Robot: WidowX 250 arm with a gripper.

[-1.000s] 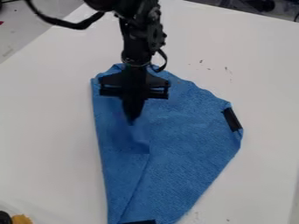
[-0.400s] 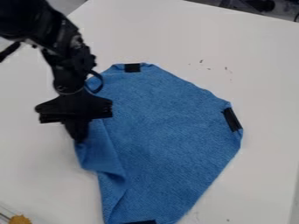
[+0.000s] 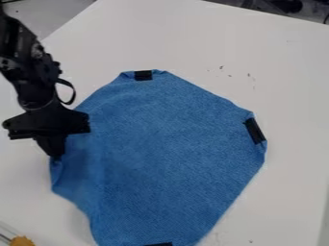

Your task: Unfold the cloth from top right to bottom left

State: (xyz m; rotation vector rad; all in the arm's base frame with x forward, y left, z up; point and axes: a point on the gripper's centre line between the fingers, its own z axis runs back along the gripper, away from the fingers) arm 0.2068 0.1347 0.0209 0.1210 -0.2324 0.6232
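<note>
Three black patches [image 3: 255, 130] edge the blue cloth [image 3: 170, 144]; mostly flat.

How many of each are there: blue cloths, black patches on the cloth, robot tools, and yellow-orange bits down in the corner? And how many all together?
Blue cloth: 1
Black patches: 3
Robot tool: 1
Yellow-orange bit, bottom left: 1
Total: 6
</note>
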